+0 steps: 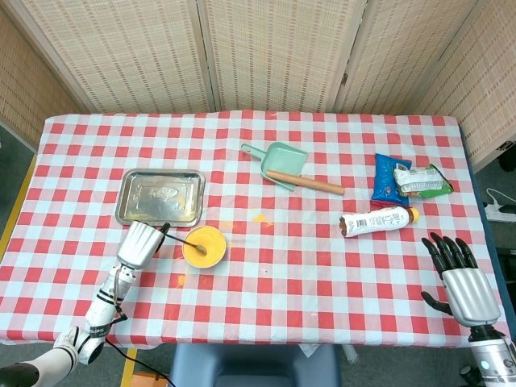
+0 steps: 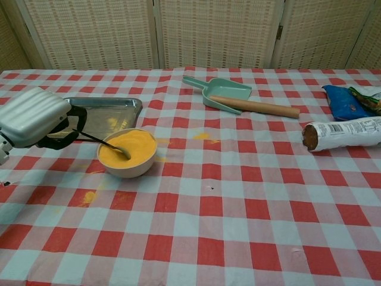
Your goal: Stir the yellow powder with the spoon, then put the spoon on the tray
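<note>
Shiny metal tray (image 1: 160, 197); green plastic scoop (image 1: 284, 165); checked cloth (image 1: 266, 274).

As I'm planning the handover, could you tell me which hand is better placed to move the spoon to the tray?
Left. The left hand already holds the spoon beside the tray; the right hand is far across the table.
</note>
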You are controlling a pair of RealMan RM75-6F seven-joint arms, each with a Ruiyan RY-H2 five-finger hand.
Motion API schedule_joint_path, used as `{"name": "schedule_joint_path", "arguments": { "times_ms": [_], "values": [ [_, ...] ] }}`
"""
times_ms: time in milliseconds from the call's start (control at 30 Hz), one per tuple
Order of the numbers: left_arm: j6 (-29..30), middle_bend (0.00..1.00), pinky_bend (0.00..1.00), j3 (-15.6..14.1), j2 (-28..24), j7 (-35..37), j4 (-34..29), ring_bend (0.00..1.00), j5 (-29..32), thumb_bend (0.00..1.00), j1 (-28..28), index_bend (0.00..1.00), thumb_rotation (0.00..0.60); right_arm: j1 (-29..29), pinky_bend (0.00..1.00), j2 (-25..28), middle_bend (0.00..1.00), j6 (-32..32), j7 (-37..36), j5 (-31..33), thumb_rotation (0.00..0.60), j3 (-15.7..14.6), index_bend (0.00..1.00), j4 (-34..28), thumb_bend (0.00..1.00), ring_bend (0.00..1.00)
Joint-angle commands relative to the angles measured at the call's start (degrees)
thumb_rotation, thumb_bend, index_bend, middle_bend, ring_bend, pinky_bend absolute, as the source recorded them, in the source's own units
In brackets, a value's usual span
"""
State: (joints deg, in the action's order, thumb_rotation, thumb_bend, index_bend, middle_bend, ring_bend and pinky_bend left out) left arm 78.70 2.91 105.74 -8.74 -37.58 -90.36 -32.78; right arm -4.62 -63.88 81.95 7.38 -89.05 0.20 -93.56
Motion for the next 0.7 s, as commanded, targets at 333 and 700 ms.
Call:
{"name": "schedule_joint_path", "arguments": {
  "times_ms": [333,700],
  "values": [
    [0.14,1.00,1.00,-0.38,-0.59,0.00,-0.74,1.00,-0.28,0.46,0.24,0.61,0.600,-0.16,0.00,-0.29,0.00,-0.30,0.43,0.37,0.600,0.10,0.00,0.17,0.09,0.00],
    [3.04,1.00,1.00,1.19,-3.75,-5.06,-8.96,1.00,0.24,0.61,1.05,0.70,0.600,-0.19,0.00,-0.02,0.00,-0.34,0.17,0.00,0.600,-0.17,0.00,-0.05,0.09,0.00]
  ]
}}
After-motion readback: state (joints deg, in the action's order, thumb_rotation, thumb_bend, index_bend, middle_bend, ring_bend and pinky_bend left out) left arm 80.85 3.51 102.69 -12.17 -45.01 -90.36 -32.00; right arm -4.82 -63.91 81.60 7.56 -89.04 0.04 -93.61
